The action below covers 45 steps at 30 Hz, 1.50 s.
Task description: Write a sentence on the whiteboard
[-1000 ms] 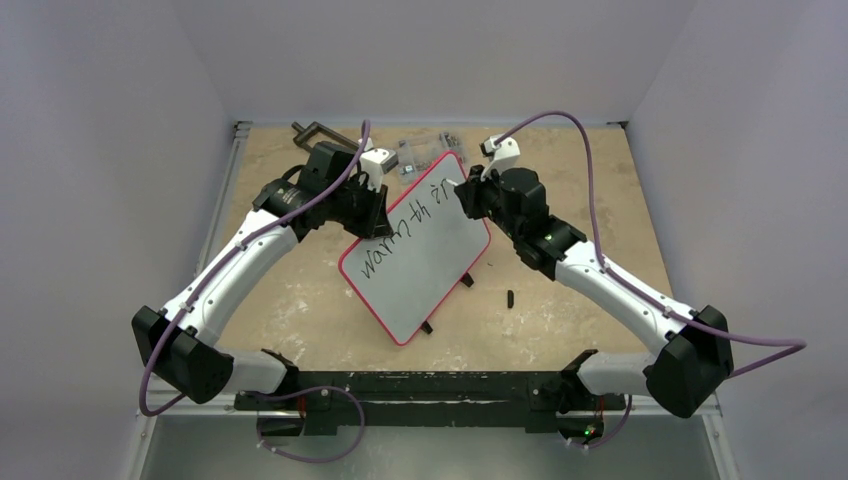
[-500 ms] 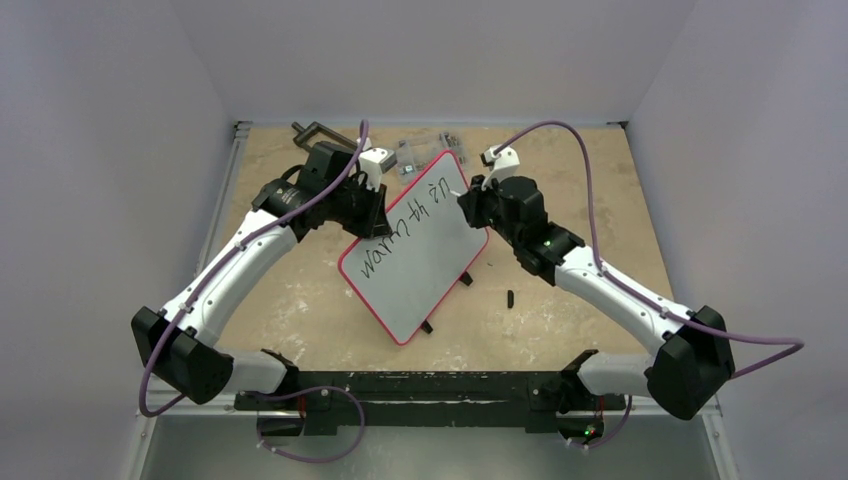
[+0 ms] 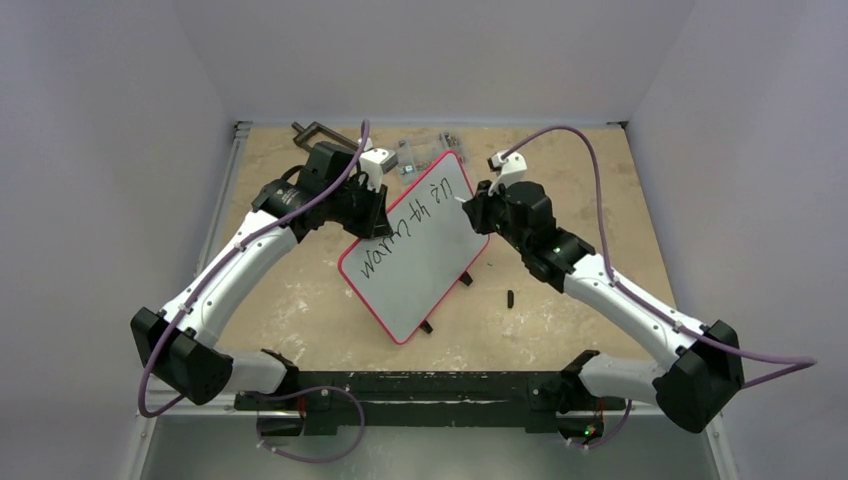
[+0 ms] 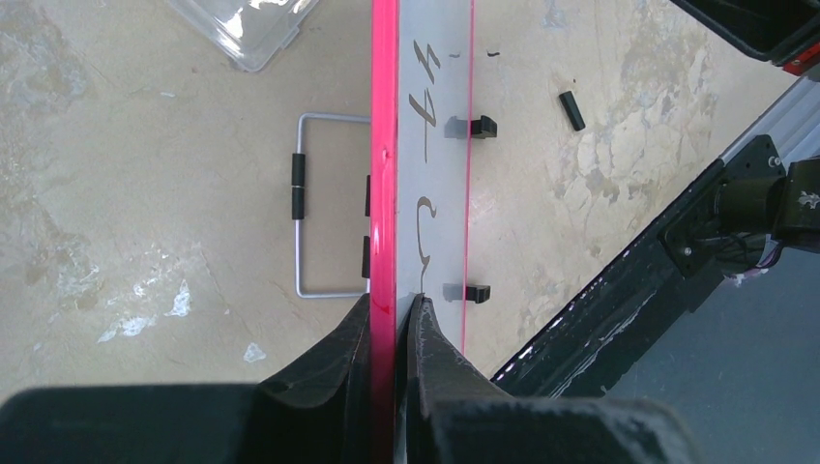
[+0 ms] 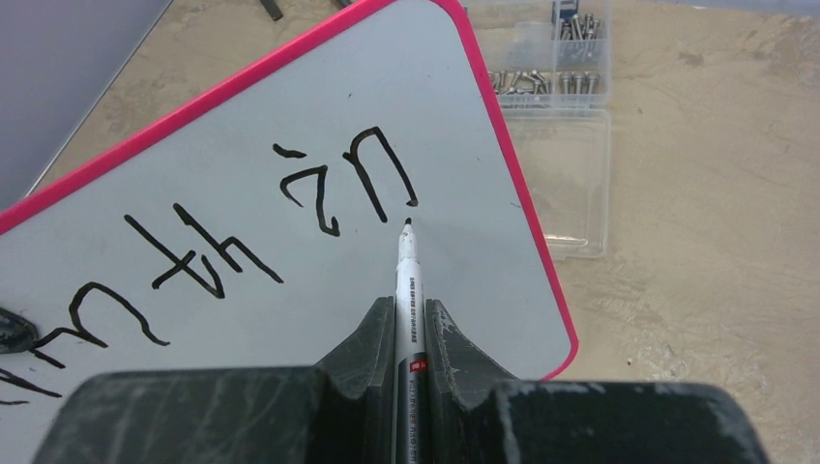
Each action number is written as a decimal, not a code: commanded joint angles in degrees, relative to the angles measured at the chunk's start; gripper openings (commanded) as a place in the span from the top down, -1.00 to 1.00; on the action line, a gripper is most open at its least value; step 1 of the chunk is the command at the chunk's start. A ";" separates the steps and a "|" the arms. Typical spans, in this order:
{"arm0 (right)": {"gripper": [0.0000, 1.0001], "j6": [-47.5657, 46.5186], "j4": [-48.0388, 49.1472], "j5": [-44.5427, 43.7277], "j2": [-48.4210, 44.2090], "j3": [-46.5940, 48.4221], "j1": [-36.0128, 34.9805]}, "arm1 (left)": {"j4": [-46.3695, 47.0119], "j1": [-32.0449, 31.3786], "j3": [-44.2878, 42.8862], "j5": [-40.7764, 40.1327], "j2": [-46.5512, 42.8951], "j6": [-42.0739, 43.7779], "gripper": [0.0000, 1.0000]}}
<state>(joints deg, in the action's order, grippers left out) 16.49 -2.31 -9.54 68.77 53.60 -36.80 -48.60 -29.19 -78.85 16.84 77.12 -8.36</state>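
The flat white, red-rimmed whiteboard [image 3: 425, 262] stands tilted between the arms, the left gripper [image 4: 395, 311] clamped on its rim; the right gripper [image 5: 411, 324], clenched on a slim white marker [image 5: 404, 280], has shifted rightward past the finished "in" of the black handwritten sentence [image 3: 398, 235]; more words probably remain.

My right gripper [image 5: 408, 311] pinches a white marker [image 5: 405, 275], tip pointing just beside the last black letters [image 5: 353, 179] on the red-rimmed whiteboard [image 5: 290, 329]. I can't tell whether it touches. A clear box [image 5: 571, 184] lies beyond the board's edge on the table [image 5: 706, 251].
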 commanded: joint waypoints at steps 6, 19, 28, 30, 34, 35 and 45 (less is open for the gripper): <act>1.00 0.12 -6.32 -0.57 -8.48 0.61 -0.13 | -3.40 0.89 0.80 -15.96 0.15 8.82 1.00; 1.00 6.86 -7.90 10.91 -21.03 -8.69 -0.29 | -3.08 0.93 0.76 -14.49 -0.34 8.87 1.00; 1.00 14.06 -14.24 12.95 -31.58 -15.93 -0.30 | -2.86 0.93 0.45 -13.16 0.37 7.21 1.00; 1.00 16.78 -13.14 15.06 -33.17 -18.06 -0.38 | -2.75 0.94 0.53 -12.85 0.46 6.98 1.00; 1.00 18.67 -10.72 19.42 -32.56 -18.71 -0.61 | -2.68 0.89 0.45 -11.92 0.80 6.85 1.00; 1.00 18.52 -11.14 19.01 -32.00 -17.91 -0.67 | -2.77 0.92 0.45 -11.84 0.88 6.85 1.00; 1.00 12.63 -5.19 24.27 -23.27 -12.78 -2.17 | -2.90 0.96 0.71 -12.45 0.21 6.93 1.00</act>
<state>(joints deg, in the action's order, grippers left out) 32.88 -12.78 10.57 42.63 36.34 -37.78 -48.51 -29.28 -78.85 17.50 77.01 -8.45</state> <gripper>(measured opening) 0.085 0.094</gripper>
